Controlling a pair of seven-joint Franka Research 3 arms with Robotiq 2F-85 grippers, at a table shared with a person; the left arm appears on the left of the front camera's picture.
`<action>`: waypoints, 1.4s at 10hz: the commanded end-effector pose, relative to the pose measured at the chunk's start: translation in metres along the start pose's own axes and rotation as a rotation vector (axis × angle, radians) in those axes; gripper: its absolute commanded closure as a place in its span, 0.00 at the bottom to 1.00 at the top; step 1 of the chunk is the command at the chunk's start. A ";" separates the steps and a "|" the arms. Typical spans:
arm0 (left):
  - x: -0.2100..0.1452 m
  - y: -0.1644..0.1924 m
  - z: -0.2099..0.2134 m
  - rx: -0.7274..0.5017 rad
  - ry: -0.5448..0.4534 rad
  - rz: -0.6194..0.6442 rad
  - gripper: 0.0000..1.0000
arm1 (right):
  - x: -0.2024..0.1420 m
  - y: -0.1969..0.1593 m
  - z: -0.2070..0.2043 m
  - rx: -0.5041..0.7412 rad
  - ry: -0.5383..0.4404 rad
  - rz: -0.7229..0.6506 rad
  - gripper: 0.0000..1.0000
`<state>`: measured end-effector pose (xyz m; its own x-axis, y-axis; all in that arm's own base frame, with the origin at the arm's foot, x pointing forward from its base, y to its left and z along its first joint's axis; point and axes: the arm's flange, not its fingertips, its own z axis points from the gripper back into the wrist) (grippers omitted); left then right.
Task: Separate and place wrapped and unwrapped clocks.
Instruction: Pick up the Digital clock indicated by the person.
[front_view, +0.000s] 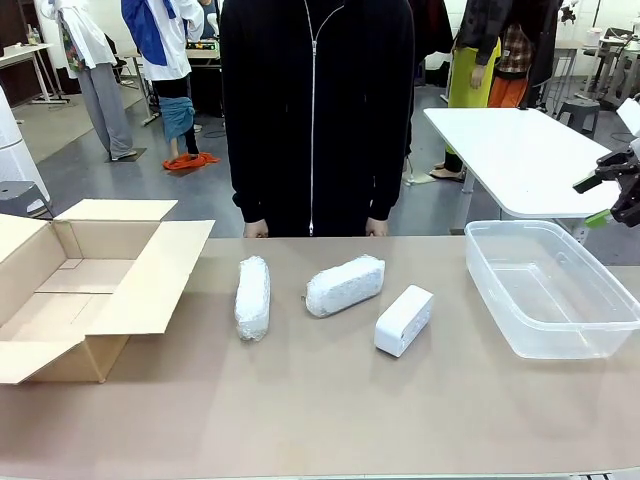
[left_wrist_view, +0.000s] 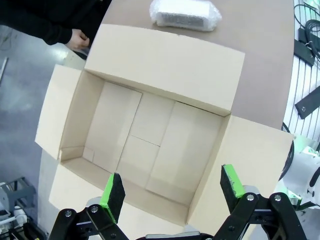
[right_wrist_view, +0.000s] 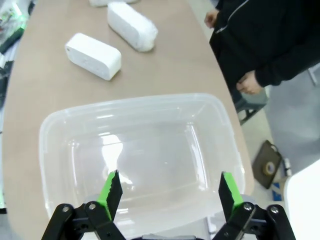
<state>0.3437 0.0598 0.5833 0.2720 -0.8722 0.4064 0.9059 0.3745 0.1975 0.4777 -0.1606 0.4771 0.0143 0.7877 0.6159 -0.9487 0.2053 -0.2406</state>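
3 white items lie in a row mid-bench: left wrapped clock (front_view: 252, 297), middle wrapped clock (front_view: 345, 285), then the unwrapped clock (front_view: 404, 320) just beside it. A cardboard box (front_view: 150, 275) sits at the left edge and a clear tub (front_view: 480, 270) at the right edge. Likely risks: crinkly wrap slipping in a pinch, or a reach nudging the close neighbour. Left fingers (left_wrist_view: 112, 195) hang wide open over the box and right fingers (right_wrist_view: 111, 192) wide open over the tub, both empty.

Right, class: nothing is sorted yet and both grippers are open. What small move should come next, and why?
Probably the right gripper should move from above the clear tub toward the white block: that block lies nearest the tub, unwrapped, and the jaws stand open and empty.
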 end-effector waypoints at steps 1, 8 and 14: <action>0.001 -0.002 0.009 0.006 -0.037 -0.027 0.00 | 0.004 0.010 -0.009 0.002 0.019 0.000 0.00; -0.003 -0.009 0.011 -0.019 -0.187 -0.113 0.00 | 0.012 0.015 -0.017 0.012 0.004 -0.012 0.00; -0.001 -0.006 0.012 -0.011 -0.142 -0.099 0.00 | 0.008 0.009 -0.016 0.030 0.002 0.009 0.00</action>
<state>0.3336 0.0605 0.5936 0.1413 -0.8508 0.5062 0.9267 0.2935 0.2346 0.4741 -0.1436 0.4695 0.0047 0.7905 0.6124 -0.9571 0.1809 -0.2262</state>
